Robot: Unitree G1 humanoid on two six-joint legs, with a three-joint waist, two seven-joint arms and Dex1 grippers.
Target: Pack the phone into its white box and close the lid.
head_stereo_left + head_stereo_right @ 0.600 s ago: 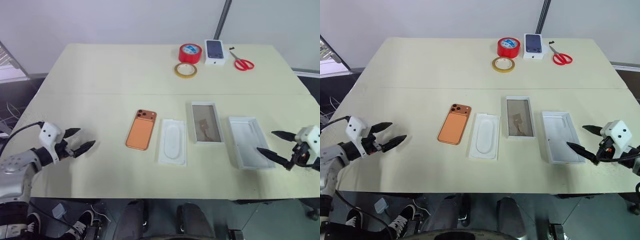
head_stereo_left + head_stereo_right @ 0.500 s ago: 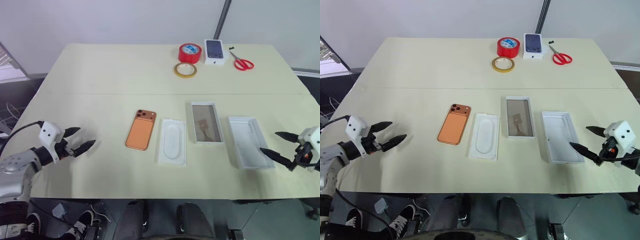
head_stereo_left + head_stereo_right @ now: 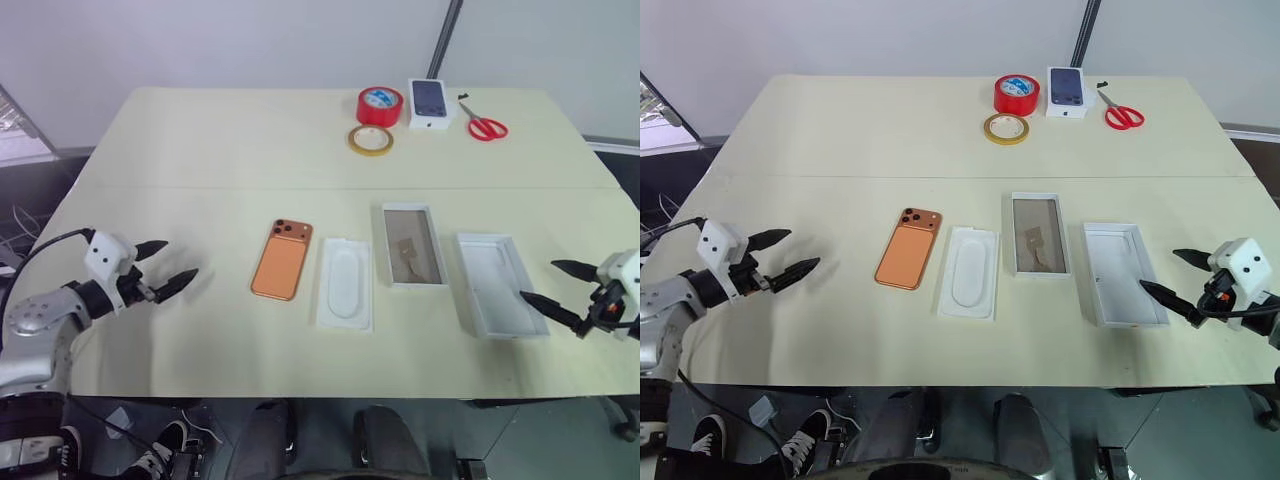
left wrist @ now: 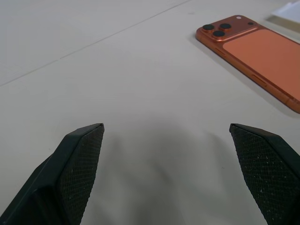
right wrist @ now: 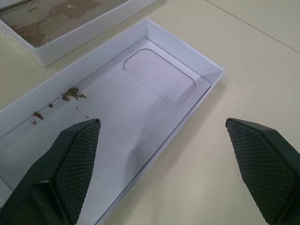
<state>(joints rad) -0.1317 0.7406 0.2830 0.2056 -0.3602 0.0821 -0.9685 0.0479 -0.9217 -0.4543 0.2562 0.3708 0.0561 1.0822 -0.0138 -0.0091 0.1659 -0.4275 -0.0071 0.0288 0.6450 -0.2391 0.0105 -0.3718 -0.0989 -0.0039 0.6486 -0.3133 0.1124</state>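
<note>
Left arm edges toward the phone as packing begins

The left gripper [image 3: 168, 272], fingers wide and empty, has crept nearer the orange phone [image 3: 282, 259], lying face-down and untouched on the table [image 3: 220, 140]. The right gripper [image 3: 553, 287], equally splayed and empty, has backed slightly off the lid [image 3: 499, 283]; the white box [image 3: 413, 244] waits between.

We count on the surface [image 3: 200, 140]: one phone [image 3: 282, 259], one white insert [image 3: 345, 283], two open white trays [image 3: 412, 244] [image 3: 497, 283], one printed phone box [image 3: 431, 103], two tape rolls [image 3: 380, 105] [image 3: 371, 140], one pair of scissors [image 3: 484, 125].
</note>
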